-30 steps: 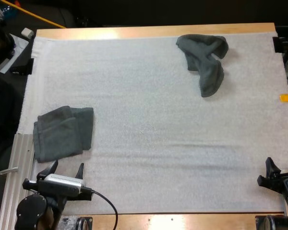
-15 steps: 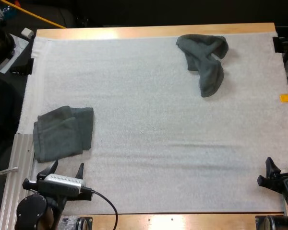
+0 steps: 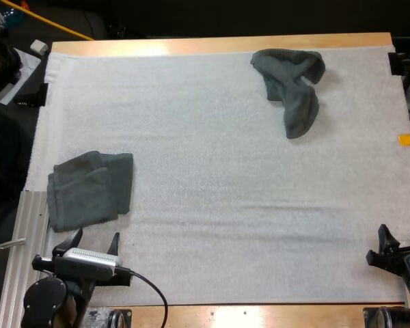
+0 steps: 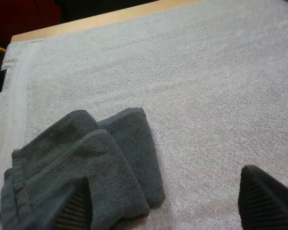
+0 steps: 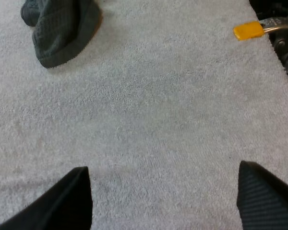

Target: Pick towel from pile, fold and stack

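Looking down the high view, I see the crumpled towel (image 3: 290,89) at the mat's (image 3: 212,205) far side and the folded stack (image 3: 89,189) just ahead of my left gripper (image 3: 96,237); left wrist view: fingers (image 4: 69,206) spread, empty; right wrist view: my right gripper (image 5: 162,170) likewise.

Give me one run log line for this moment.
left hand open by folded towel | right hand open | crumpled towel far side, untouched

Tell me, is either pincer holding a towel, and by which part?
Nothing is held. The left pincer and right pincer stand open; the folded towel and crumpled towel lie free.
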